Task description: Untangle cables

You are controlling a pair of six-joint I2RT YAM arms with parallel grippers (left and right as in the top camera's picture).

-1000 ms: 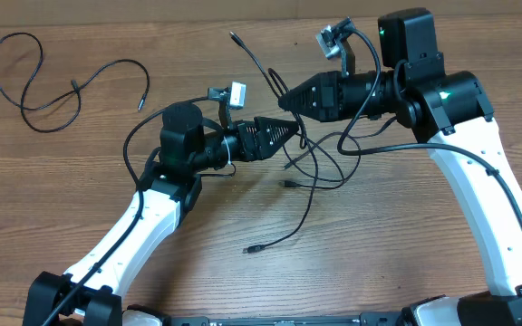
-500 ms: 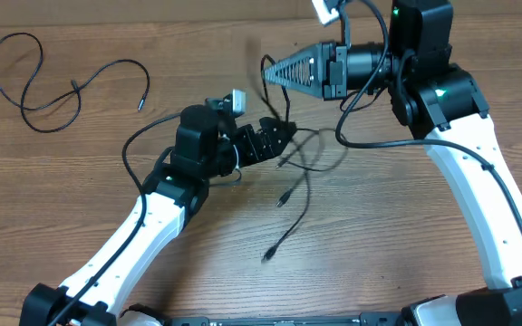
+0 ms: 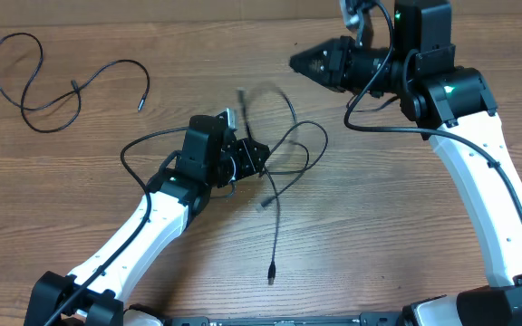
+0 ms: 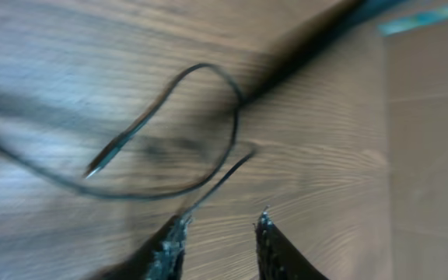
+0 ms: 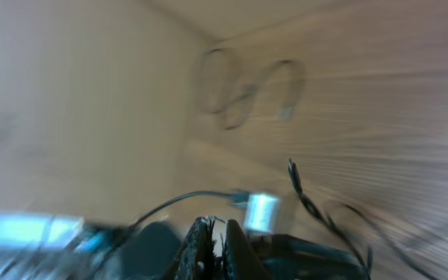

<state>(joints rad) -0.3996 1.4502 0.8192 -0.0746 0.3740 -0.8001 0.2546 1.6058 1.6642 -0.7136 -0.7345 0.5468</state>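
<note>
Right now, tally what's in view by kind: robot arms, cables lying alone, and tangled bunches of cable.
Robot arms: 2, left arm and right arm
Lone cable: 1
Tangled cable bunch: 1
Total: 4

**Cables: one lying apart, the rest looped mid-table**

Your lone cable (image 3: 73,87) is thin and black. It lies flat at the far-left corner of the table (image 3: 406,235) in two loose loops, with its plug end (image 3: 140,107) pointing toward the near edge. The other thin black strands (image 3: 308,125) sit mid-table, well apart from it, crossing one another in open loops. One long strand (image 3: 275,231) runs nearly straight toward the near edge and ends in a small plug (image 3: 270,269). A second plug (image 3: 263,205) lies just beside its upper part. A third end (image 3: 241,94) is motion-blurred, so you can't tell whether it's lifted.
</note>
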